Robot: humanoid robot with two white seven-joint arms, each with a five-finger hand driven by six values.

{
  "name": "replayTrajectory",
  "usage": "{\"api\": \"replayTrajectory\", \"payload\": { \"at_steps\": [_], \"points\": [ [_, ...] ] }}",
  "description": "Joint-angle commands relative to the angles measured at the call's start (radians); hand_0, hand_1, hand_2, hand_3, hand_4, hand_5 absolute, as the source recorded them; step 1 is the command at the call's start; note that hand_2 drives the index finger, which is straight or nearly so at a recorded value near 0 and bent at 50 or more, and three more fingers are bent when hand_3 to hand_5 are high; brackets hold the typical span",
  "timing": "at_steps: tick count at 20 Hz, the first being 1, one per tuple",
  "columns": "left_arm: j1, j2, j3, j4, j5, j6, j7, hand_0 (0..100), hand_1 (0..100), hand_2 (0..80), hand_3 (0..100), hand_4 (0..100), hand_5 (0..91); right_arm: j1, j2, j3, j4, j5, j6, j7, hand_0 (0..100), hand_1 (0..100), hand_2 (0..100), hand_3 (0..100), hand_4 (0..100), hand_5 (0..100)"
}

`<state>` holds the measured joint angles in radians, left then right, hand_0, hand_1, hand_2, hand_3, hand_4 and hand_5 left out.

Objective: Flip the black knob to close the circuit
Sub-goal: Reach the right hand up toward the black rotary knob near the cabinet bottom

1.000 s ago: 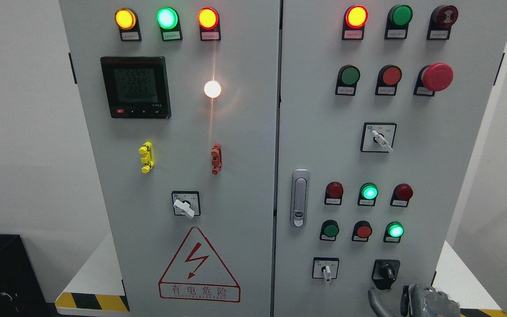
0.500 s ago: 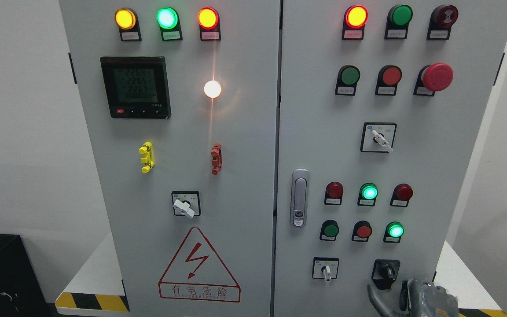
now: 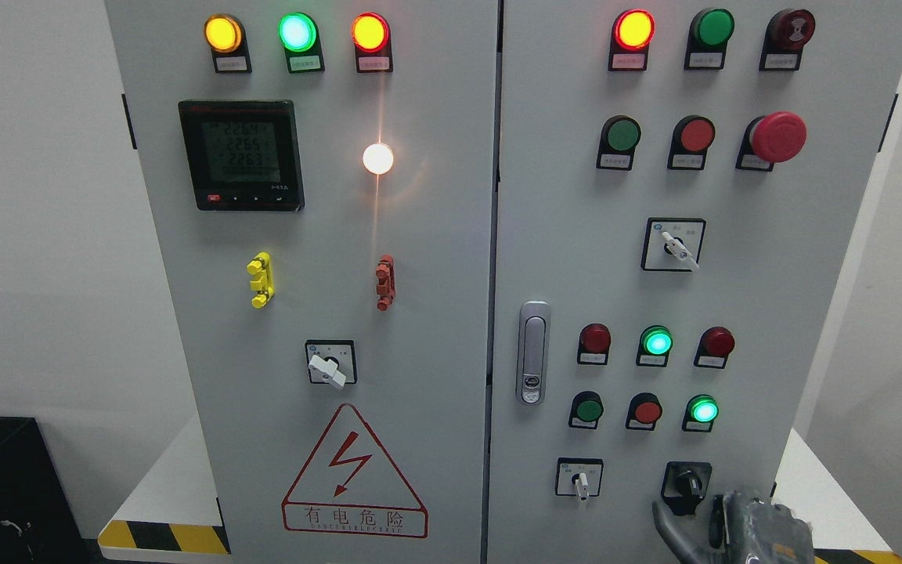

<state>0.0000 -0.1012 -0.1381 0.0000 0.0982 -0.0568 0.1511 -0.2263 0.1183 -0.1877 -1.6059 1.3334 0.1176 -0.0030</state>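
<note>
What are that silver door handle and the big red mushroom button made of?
The door handle looks like metal, satin or chromed: it shows silvery highlights. The mushroom button looks like matte red plastic: even colour, soft sheen. Neither is certain from here.

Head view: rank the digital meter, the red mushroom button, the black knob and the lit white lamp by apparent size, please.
1. Digital meter, clearly the largest.
2. Red mushroom button.
3. Black knob, counting its black base plate, looks close to the button, so that order is unsure.
4. Lit white lamp, smallest; glare blurs its edge.
</note>
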Motion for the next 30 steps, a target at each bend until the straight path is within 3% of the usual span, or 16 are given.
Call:
{"api": "replayTrajectory", "payload": {
  "at_steps": [1,20,30],
  "points": [
    [0.023,0.0,0.0,-0.029,0.0,0.0,-0.001,12,56,0.0,0,0,0.0,-0.002,-0.003,-0.018,0.007,-0.002,-0.001,0.0,0,0,90,100,98,100],
    [0.023,0.0,0.0,-0.029,0.0,0.0,-0.001,12,56,0.0,0,0,0.0,-0.007,-0.005,-0.056,0.015,-0.008,-0.001,-0.002,0,0,89,100,98,100],
    [0.023,0.0,0.0,-0.029,0.0,0.0,-0.001,12,56,0.0,0,0,0.0,-0.008,-0.025,-0.068,0.014,-0.019,-0.001,-0.002,0,0,89,100,98,100]
  ]
}}
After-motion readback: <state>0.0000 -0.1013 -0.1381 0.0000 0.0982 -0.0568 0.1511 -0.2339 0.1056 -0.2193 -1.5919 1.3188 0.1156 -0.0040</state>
